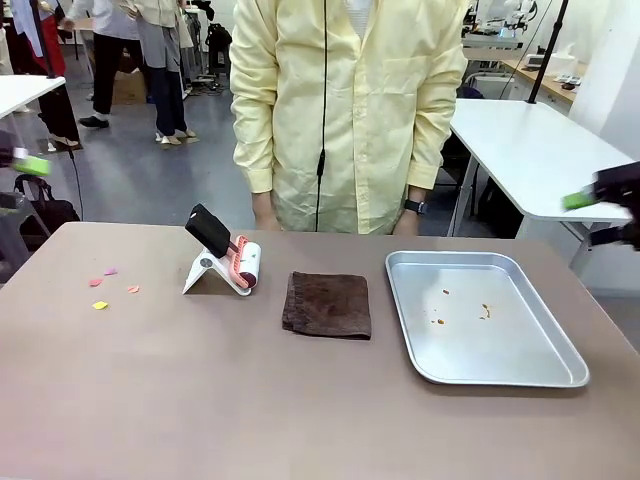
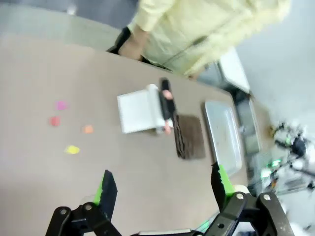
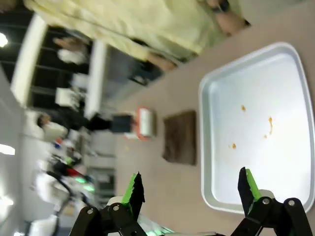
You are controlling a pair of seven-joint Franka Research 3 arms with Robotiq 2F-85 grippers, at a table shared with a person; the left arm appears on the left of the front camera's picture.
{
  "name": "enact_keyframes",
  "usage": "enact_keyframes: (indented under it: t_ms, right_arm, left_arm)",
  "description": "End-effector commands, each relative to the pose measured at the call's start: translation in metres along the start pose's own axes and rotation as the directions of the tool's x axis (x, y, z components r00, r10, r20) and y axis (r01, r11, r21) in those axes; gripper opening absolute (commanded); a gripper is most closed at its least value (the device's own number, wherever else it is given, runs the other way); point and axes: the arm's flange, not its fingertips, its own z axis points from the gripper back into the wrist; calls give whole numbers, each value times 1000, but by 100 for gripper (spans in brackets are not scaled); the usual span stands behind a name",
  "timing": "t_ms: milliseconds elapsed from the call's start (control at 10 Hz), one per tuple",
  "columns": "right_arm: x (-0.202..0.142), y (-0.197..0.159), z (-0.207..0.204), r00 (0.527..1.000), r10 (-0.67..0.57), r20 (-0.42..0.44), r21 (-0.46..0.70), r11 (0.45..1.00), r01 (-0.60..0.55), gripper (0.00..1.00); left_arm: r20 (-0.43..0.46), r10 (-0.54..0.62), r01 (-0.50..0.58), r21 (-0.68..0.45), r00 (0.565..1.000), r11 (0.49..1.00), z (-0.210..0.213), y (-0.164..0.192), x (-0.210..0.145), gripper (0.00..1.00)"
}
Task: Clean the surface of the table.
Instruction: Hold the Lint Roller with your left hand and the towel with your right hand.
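The table (image 1: 200,400) spans the foreground. On it, from the robot's left, lie:

- four coloured scraps (image 1: 100,305)
- a lint roller (image 1: 215,235) propped on a white stand (image 1: 205,272)
- a folded brown cloth (image 1: 327,304)
- a metal tray (image 1: 520,340) holding a few crumbs (image 1: 484,312)

A person (image 1: 350,110) stands at the far edge. The left gripper (image 2: 164,186) and the right gripper (image 3: 190,187) hang above the table. Both have their jaws spread wide, holding and touching nothing.
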Motion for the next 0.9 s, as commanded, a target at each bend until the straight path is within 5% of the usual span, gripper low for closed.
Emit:
enact_keyframes:
  t_ms: [0, 300, 400, 500, 800]
  right_arm:
    - [-101, -67, 16, 992, -47, 119, 214, 977, 21, 100]
    - [-106, -112, 26, 976, -159, 147, 295, 949, 110, 100]
    - [-106, -117, 21, 973, -185, 139, 270, 952, 143, 100]
    - [-2, -99, 68, 970, -169, 175, 279, 953, 116, 100]
    - [-2, -99, 68, 970, -169, 175, 279, 953, 116, 100]
  left_arm:
    - [139, 134, -128, -53, 981, 990, 1, 50, -75, 100]
    - [308, 274, -256, -97, 911, 962, 26, 87, -98, 100]
    - [201, 246, -241, -52, 948, 969, 53, 89, -9, 100]
    - [201, 246, -241, -52, 948, 969, 53, 89, -9, 100]
    - [201, 246, -241, -52, 948, 969, 53, 89, -9, 100]
